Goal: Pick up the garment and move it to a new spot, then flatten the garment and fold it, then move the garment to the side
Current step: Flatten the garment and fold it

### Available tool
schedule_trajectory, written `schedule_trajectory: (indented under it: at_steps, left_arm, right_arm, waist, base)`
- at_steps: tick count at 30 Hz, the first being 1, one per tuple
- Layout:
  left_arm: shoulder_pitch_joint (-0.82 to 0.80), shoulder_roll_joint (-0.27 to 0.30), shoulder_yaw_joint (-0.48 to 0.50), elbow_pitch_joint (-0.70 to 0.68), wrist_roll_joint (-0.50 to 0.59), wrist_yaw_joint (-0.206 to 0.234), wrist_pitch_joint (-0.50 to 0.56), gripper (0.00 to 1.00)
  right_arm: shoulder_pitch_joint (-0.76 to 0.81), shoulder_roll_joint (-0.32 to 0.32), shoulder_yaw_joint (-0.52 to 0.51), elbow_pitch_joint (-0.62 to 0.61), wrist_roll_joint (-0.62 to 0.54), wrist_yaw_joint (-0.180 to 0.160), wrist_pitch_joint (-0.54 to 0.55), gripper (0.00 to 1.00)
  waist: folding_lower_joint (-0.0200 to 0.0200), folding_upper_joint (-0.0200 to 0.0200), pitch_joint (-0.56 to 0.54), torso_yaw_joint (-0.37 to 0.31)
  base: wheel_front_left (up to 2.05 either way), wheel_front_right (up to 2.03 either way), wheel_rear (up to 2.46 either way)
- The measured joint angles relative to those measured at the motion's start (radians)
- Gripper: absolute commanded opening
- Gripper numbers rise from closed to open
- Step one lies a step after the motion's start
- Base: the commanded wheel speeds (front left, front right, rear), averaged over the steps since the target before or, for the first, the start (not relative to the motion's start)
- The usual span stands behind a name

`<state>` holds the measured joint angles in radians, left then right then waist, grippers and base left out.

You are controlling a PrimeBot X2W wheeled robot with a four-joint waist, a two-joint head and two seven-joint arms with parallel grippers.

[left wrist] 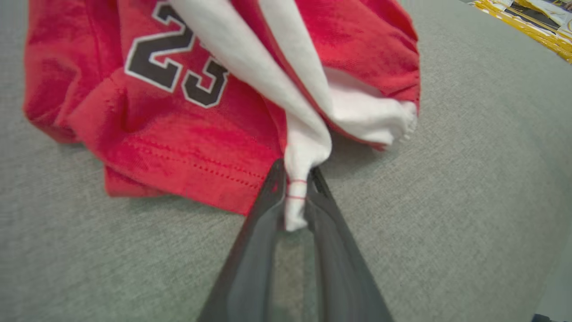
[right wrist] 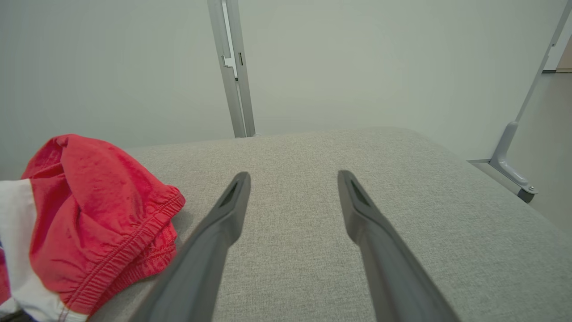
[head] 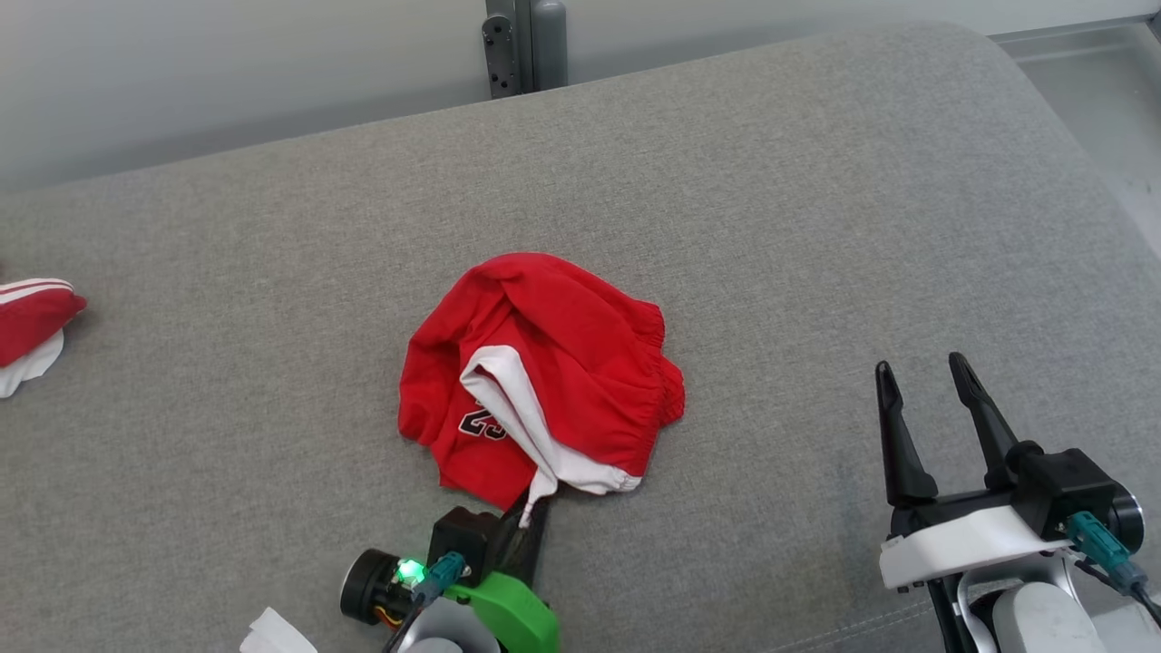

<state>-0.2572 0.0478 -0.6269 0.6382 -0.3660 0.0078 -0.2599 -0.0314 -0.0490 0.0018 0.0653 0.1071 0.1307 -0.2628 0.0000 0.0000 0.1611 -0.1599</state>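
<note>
Work surface before me: grey fabric cushion [head: 816, 227]. Behind its far edge: pale wall [head: 227, 73] and one upright grey metal post [head: 526, 45]. At my far left, on the cushion: red-and-white cloth [head: 32, 317].

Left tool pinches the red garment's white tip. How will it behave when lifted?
Likely floppy: the red garment lies crumpled in soft folds, so it should hang from the left tool. Probably light: thin cloth. Only a narrow white tip is pinched, so it might slip.
</note>
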Motion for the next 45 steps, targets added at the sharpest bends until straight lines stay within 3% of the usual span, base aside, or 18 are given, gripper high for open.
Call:
schedule_trajectory:
  at_steps: [5, 15, 23, 30, 31, 32, 33, 45]
  left_arm:
    - [0.018, 0.021, 0.043, -0.089, 0.011, 0.010, -0.004, 0.00]
    - [0.103, 0.181, 0.217, -0.312, 0.044, 0.081, -0.004, 0.00]
    - [0.091, 0.271, 0.291, -0.262, 0.031, 0.095, 0.006, 0.00]
    - [0.067, 0.282, 0.313, -0.117, 0.006, 0.089, 0.004, 0.00]
    - [0.061, 0.280, 0.314, -0.100, 0.006, 0.087, 0.003, 0.10]
    - [0.057, 0.279, 0.315, -0.089, 0.006, 0.085, 0.003, 0.40]
    - [0.055, 0.276, 0.316, -0.082, 0.007, 0.085, 0.002, 1.00]
    - [0.122, 0.247, 0.414, -0.184, 0.047, 0.108, -0.004, 1.00]
  right_arm:
    - [0.000, 0.000, -0.011, 0.000, 0.005, 0.000, 0.000, 1.00]
    - [0.002, 0.000, -0.001, 0.005, 0.015, 0.000, 0.000, 1.00]
    - [-0.001, 0.000, 0.012, 0.008, 0.020, 0.000, 0.000, 1.00]
    - [-0.011, 0.000, 0.012, 0.014, 0.021, 0.000, 0.000, 1.00]
    - [-0.011, 0.000, 0.012, 0.015, 0.021, 0.000, 0.000, 1.00]
    - [-0.011, 0.000, 0.011, 0.016, 0.020, 0.000, 0.000, 1.00]
    - [-0.011, 0.000, 0.011, 0.016, 0.020, 0.000, 0.000, 1.00]
    - [0.002, 0.000, 0.007, 0.021, 0.014, 0.000, 0.000, 1.00]
  waist:
    - [0.0000, 0.0000, -0.008, 0.032]
    - [0.0000, 0.0000, -0.031, 0.110]
    - [0.0000, 0.0000, -0.023, 0.106]
    - [0.0000, 0.0000, -0.010, 0.074]
    - [0.0000, 0.0000, -0.009, 0.070]
    - [0.0000, 0.0000, -0.008, 0.067]
    - [0.0000, 0.0000, -0.007, 0.066]
    - [0.0000, 0.0000, -0.039, 0.101]
  base:
    - [0.00, 0.00, 0.00]
    - [0.00, 0.00, 0.00]
    - [0.00, 0.00, 0.00]
    - [0.00, 0.00, 0.00]
    - [0.00, 0.00, 0.00]
    - [0.00, 0.00, 0.00]
    - [0.00, 0.00, 0.00]
    - [0.00, 0.00, 0.00]
